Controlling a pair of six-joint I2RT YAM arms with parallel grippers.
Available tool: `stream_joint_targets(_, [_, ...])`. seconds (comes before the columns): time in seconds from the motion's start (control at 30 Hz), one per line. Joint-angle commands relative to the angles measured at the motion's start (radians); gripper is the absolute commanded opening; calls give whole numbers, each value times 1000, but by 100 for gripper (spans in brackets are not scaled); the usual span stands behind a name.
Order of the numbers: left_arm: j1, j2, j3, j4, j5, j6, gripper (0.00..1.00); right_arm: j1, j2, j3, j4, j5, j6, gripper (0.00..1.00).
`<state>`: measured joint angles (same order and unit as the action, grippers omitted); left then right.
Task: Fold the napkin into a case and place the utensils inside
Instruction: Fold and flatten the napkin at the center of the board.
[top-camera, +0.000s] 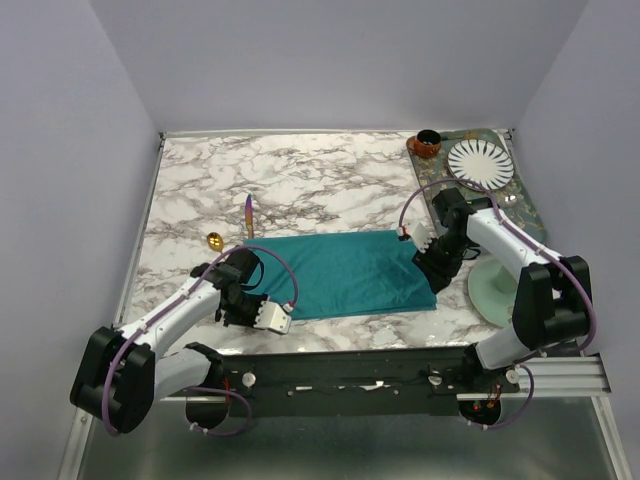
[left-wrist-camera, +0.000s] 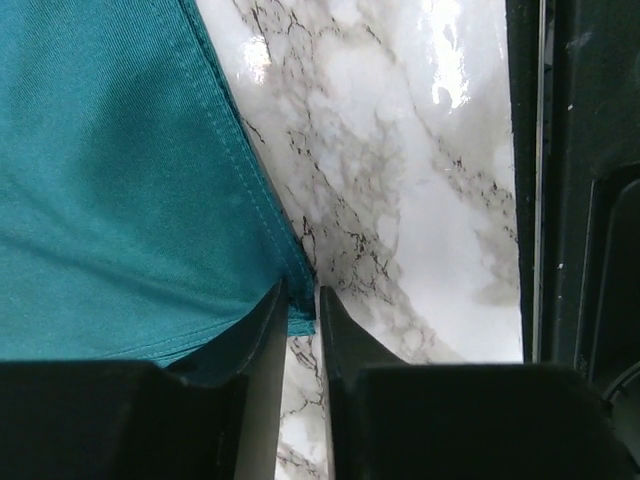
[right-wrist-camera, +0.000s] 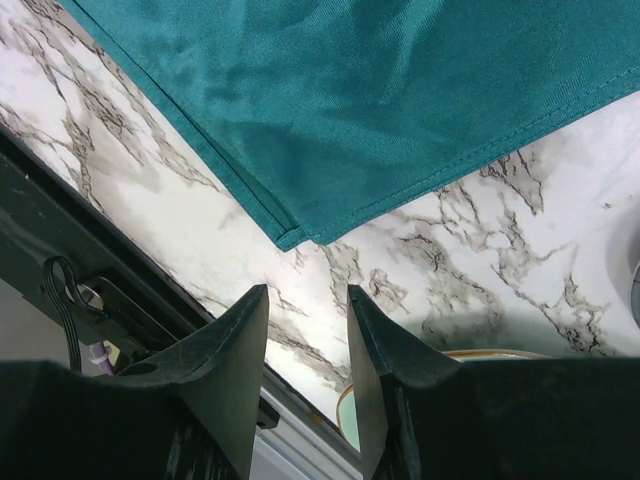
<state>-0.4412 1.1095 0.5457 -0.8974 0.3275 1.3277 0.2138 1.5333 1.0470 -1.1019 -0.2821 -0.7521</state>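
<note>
The napkin (top-camera: 350, 270) is lying folded into a wide rectangle at the middle of the counter (top-camera: 300, 180). The left hand (left-wrist-camera: 302, 295) is sitting at the napkin's near left corner, its fingers (left-wrist-camera: 265, 340) standing close together with the corner's tip in the narrow gap. Whether they are pinching the cloth cannot be told. The right hand (right-wrist-camera: 305, 295) is hovering just off the napkin's near right corner, its fingers spread and gripping nothing. The purple utensil (top-camera: 248, 215) and the gold utensil (top-camera: 214, 241) are lying on the bare counter beyond the left hand, apart from the napkin.
</note>
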Motion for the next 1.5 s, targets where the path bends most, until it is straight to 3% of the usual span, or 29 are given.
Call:
stream_joint_targets(0.0, [-5,-11,-12,9,-33,13,15,-8,16,34,-19,-22,2,45])
stream_joint_targets(0.1, [-7,-19,-4,12,-31,2,6,-8,14,35,-19,-22,3,45])
stream_joint_targets(0.37, [-7,-40,13,2,-62,8,2,-8,11,30,-21,-17,-3,45])
stream_joint_targets(0.5, [-5,-46,28,-12,-62,2,20,-8,13,28,-21,-17,-4,45])
stream_joint_targets(0.6, [-5,-53,25,-11,-53,5,27,-8,18,31,-19,-20,-4,45])
stream_joint_targets(0.77, [-7,-30,30,-8,-45,-12,27,-8,19,28,-21,-20,-6,45])
stream_joint_targets(1.0, [-5,-23,43,3,-53,-18,0,-8,16,22,-19,-17,-9,45])
stream_joint_targets(1.47, [15,-59,27,-20,-139,48,0,-8,21,24,-24,-22,-13,45])
